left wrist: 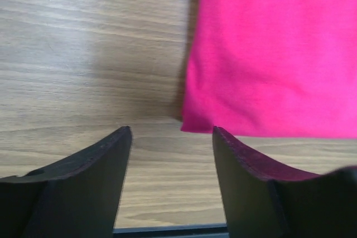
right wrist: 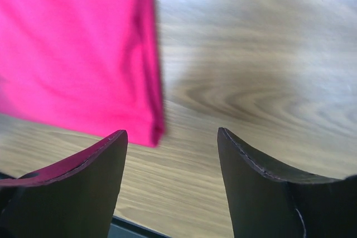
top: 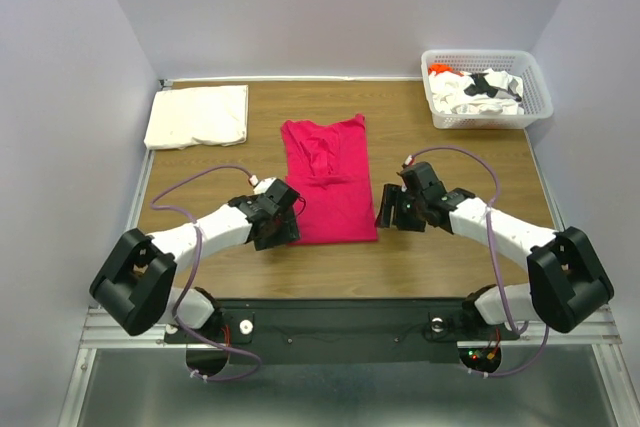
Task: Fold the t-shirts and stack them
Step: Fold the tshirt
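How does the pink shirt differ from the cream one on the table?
The pink shirt is magenta, the cream shirt off-white. The pink shirt lies mid-table as a long strip with its neckline showing; the cream shirt sits at the far left corner, folded into a compact rectangle. Both lie flat, unheld.

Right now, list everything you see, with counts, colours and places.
Spread cotton t-shirt: one, magenta-red, table centre.
Folded cotton t-shirt: one, cream-white, far left corner.
Plastic lattice basket: one, white, far right corner.
Crumpled shirts: count unclear, white, black and orange, inside the basket.
Wooden table: one, brown, under everything.
Left tool: one, black, open, by the magenta shirt's near left corner.
Right tool: one, black, open, by its near right corner.
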Action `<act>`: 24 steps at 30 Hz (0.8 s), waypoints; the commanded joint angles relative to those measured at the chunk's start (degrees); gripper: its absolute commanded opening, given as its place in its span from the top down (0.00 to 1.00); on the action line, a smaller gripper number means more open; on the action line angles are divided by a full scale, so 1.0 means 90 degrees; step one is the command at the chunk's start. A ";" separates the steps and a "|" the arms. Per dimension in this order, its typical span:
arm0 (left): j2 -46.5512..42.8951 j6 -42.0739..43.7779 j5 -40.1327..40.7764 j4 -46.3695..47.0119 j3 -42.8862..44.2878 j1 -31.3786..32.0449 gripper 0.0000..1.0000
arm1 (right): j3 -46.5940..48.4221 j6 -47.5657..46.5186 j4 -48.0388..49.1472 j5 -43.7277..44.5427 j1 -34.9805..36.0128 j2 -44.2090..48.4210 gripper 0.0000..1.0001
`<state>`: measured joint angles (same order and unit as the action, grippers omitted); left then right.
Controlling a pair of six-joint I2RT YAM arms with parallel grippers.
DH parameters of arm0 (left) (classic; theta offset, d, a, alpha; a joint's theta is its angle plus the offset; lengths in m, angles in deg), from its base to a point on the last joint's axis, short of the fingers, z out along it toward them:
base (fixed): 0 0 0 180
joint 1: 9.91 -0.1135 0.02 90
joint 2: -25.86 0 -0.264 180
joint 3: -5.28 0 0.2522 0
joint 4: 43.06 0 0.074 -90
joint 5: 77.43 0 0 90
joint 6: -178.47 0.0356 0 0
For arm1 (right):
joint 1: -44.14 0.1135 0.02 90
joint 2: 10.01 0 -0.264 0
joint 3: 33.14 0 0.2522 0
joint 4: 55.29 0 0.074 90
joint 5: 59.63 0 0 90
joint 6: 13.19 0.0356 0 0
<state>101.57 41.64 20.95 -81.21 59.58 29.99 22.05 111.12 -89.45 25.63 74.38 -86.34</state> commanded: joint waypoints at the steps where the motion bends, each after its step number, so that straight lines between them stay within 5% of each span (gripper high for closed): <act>1: 0.0338 -0.0109 0.0241 -0.0162 0.0242 0.0137 0.33 | 0.0211 0.0007 -0.0555 0.0457 0.0009 -0.0063 0.29; 24: 0.1646 0.0144 0.0123 0.0072 0.0360 0.0400 0.65 | 0.0923 0.0514 -0.0643 0.0487 0.0731 -0.1225 0.44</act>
<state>111.66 42.50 22.72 -80.73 64.60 32.65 27.25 113.35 -95.22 28.26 78.93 -95.98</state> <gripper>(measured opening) 0.400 0.567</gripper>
